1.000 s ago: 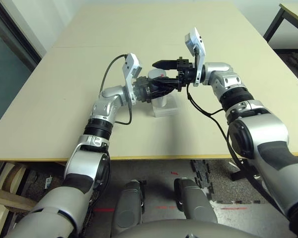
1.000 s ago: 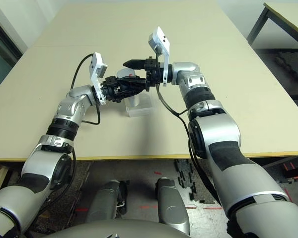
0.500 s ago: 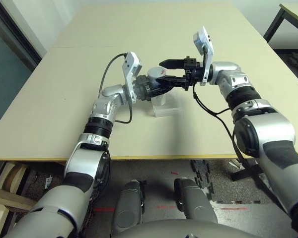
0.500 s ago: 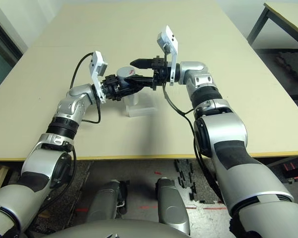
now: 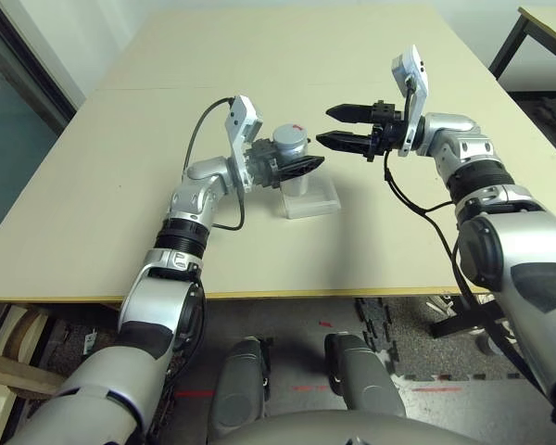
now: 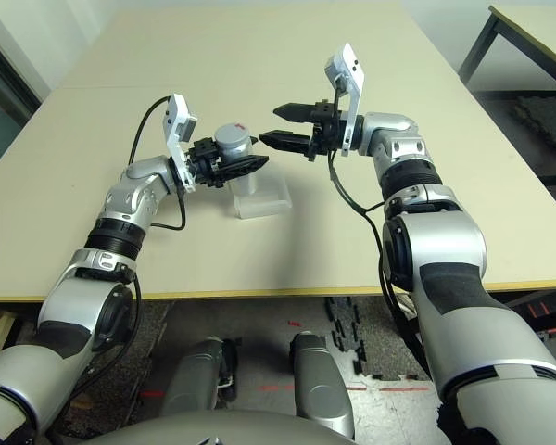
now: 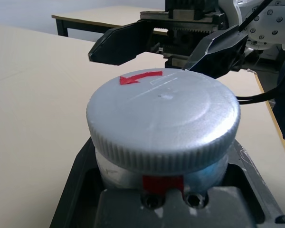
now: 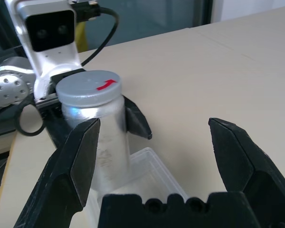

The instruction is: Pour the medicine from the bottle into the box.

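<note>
Currently the left end effector (image 5: 301, 166) is clenched on the bottle (image 5: 291, 148), holding it upright, cap (image 7: 164, 115) still on, with a red arrow mark on top. The bottle sits above the back edge of the box (image 5: 312, 198); can't tell if its base touches the box. The box lies flat on the tabletop (image 5: 120, 167), just in front of the left wrist.

The right end effector (image 5: 337, 127) is released, its two fingers spread wide, side by side, level and pointing at the bottle from the right. There's a clear gap between its tips and the cap, no contact.

No pill can be made out in the box. A second table (image 5: 547, 28) stands at the far right, well apart. Nothing stands between the right end effector and the bottle.
</note>
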Robot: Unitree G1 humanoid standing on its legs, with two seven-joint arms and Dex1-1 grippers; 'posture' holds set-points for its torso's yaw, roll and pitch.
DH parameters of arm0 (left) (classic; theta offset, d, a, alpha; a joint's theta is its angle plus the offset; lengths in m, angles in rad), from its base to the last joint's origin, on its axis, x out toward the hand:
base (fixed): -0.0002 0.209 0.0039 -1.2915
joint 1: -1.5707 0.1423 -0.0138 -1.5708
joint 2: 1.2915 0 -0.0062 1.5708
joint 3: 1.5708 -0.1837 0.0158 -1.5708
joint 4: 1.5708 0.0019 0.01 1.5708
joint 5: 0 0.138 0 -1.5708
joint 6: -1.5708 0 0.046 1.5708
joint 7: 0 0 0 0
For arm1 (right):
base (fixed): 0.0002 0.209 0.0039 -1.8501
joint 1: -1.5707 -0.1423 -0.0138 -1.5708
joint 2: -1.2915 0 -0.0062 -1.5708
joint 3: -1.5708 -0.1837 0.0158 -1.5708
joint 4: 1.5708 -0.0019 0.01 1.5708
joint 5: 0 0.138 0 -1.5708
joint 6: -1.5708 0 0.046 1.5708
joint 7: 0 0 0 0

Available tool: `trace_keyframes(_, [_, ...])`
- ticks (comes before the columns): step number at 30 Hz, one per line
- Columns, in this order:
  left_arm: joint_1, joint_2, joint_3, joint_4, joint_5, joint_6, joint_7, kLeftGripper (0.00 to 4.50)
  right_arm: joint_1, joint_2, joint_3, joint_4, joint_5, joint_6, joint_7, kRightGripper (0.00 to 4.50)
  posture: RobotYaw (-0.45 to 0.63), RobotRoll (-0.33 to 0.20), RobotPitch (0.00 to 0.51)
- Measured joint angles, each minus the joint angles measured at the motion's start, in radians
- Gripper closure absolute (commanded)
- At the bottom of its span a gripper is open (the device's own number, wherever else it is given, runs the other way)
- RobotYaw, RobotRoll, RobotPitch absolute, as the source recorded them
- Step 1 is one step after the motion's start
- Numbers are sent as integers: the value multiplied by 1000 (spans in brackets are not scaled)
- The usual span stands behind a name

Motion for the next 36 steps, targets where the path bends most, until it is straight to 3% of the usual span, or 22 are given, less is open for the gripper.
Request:
trace_keyframes(14, [-16,1,0,42,5,-24,0,1780,0,58,3,-56,1,31,103,0,-189,0,86])
trace_keyframes(36, [-28,-10,-9,43,8,-33,0,1780,-40,156,4,-31,-18,-17,-14,0,-178,0,84])
